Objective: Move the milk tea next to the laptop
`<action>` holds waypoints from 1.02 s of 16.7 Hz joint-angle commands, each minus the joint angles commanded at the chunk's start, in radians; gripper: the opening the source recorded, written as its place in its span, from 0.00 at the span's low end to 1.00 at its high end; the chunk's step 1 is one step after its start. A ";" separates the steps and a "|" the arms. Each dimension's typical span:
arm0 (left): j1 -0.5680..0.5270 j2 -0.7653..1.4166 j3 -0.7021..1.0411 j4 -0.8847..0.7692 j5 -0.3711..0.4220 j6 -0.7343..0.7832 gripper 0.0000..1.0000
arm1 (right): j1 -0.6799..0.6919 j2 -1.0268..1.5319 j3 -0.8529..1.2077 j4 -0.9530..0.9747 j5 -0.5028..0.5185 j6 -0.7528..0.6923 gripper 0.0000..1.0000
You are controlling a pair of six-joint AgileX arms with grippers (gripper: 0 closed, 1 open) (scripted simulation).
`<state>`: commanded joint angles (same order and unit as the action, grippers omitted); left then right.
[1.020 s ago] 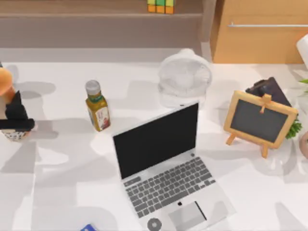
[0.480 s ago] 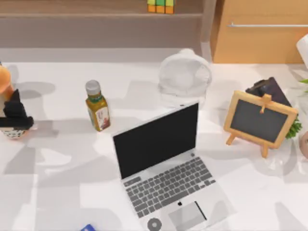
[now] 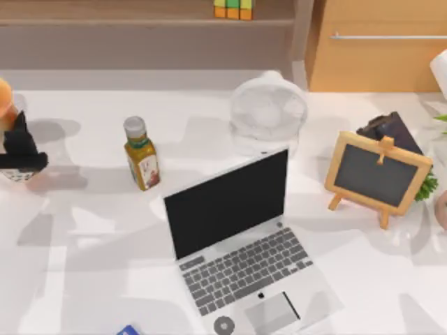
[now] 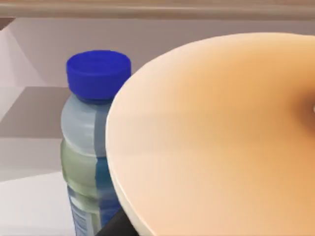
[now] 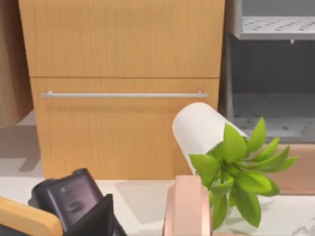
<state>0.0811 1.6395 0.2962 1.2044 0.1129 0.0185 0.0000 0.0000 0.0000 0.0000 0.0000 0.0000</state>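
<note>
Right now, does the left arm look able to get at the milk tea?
Probably yes: at the table's far left edge the left pincer is already around the milk tea, and its wrist camera has the cup right up close, so nothing blocks it.

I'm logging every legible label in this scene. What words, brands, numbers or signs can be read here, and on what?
None can be read.
Yellow-green bottle: its label print is too small to read.
Blue-capped water bottle: its label is blurred.
Laptop: key legends are too small; a small dark mark sits above the trackpad, with no letters.
Small chalkboard: blank.
</note>
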 joint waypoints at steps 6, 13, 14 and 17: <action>-0.155 -0.050 0.192 -0.053 -0.177 -0.097 0.00 | 0.000 0.000 0.000 0.000 0.000 0.000 1.00; -0.389 -0.128 0.408 -0.217 -0.410 -0.247 0.00 | 0.000 0.000 0.000 0.000 0.000 0.000 1.00; -0.420 -0.136 0.437 -0.240 -0.443 -0.268 0.00 | 0.000 0.000 0.000 0.000 0.000 0.000 1.00; -0.503 -0.155 0.525 -0.308 -0.550 -0.332 0.00 | 0.000 0.000 0.000 0.000 0.000 0.000 1.00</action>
<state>-0.4219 1.4845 0.8214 0.8962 -0.4373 -0.3135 0.0000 0.0000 0.0000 0.0000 0.0000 0.0000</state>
